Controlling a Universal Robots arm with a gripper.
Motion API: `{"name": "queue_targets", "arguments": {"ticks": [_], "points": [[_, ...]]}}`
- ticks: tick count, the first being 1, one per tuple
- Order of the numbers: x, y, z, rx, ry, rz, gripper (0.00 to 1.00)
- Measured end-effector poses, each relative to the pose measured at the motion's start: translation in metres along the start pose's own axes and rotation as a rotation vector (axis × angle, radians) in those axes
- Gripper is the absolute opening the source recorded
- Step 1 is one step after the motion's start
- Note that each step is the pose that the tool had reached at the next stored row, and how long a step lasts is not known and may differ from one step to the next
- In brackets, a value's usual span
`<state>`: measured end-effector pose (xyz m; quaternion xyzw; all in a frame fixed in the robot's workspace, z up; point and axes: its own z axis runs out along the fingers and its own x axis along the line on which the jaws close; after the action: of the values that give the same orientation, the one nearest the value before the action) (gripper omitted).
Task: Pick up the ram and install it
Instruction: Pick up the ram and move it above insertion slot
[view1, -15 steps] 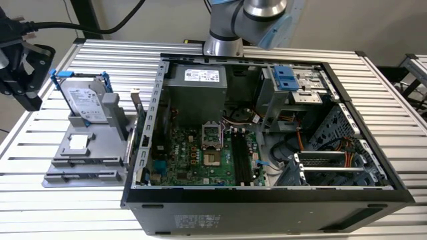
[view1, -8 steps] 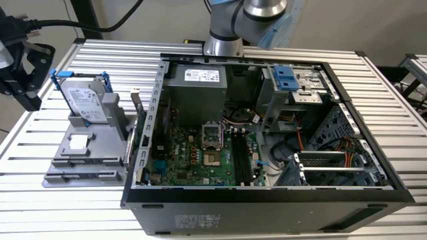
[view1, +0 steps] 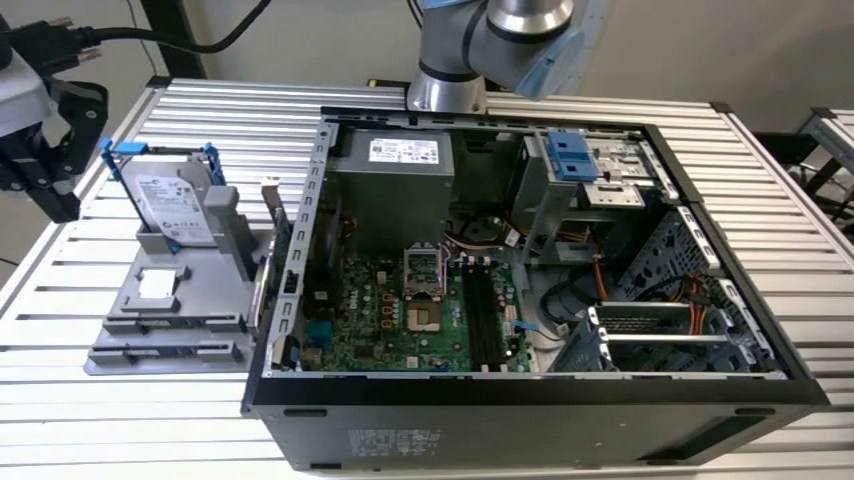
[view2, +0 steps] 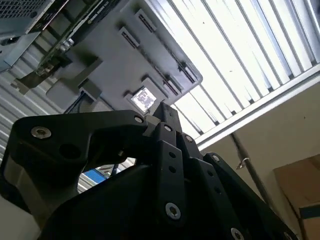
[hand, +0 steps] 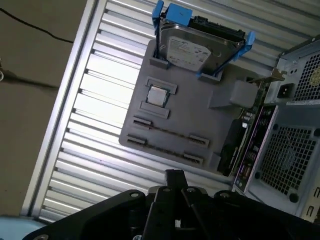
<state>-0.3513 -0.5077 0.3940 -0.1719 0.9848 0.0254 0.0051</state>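
Gripper (hand: 174, 176) near gray tray (hand: 200, 120); exterior view shows motherboard (view1: 387, 320).

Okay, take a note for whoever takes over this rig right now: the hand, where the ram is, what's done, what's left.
Hand: shut, holding nothing, in the air just short of the gray holder.
Ram: probably the thin dark strip standing edge-on between clips on the holder; not certain.
Motherboard slots in the open computer case: look empty.
Done: nothing that shows; the ram is not picked up.
Left: the pick and the install.
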Motion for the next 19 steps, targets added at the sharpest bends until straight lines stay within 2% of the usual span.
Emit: {"name": "queue_targets", "arguments": {"ticks": [19], "points": [[0.0000,0.0000,0.0000,-0.0042,0.0167,-0.345,0.00]]}}
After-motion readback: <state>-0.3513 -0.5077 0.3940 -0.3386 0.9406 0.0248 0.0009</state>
